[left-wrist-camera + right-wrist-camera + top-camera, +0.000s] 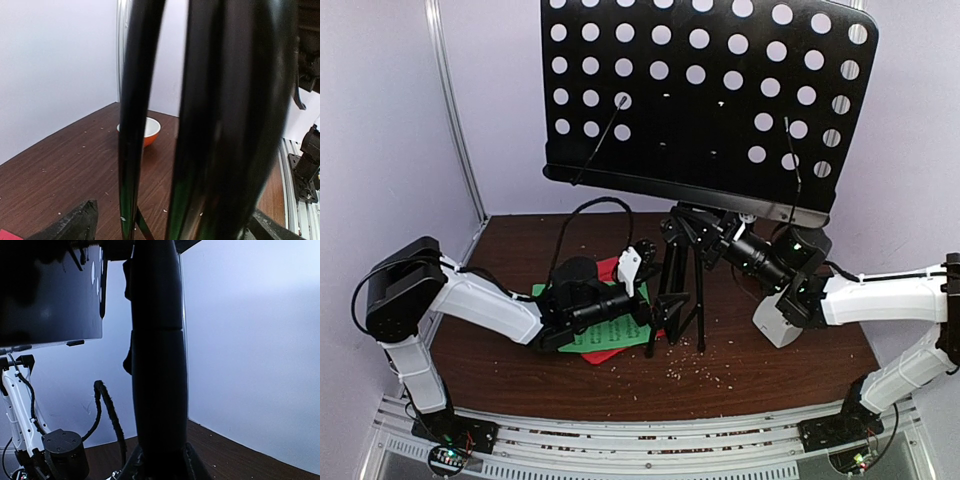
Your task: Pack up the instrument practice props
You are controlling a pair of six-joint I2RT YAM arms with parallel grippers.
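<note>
A dark brown wooden table (500,370) sits between plain pale lilac walls (380,120), with a slim metal post (455,110) rising at its far left corner. Pale crumbs (720,375) speckle the near right of the surface. A ribbed aluminium rail (650,440) runs along the near edge under soft, even light.

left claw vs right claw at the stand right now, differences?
The left claw is open, fingers apart either side of the tripod legs of the music stand; the right claw is shut on its centre post. The left sits low near the table; the right higher, at the tripod hub. Both point inward at the same stand.
</note>
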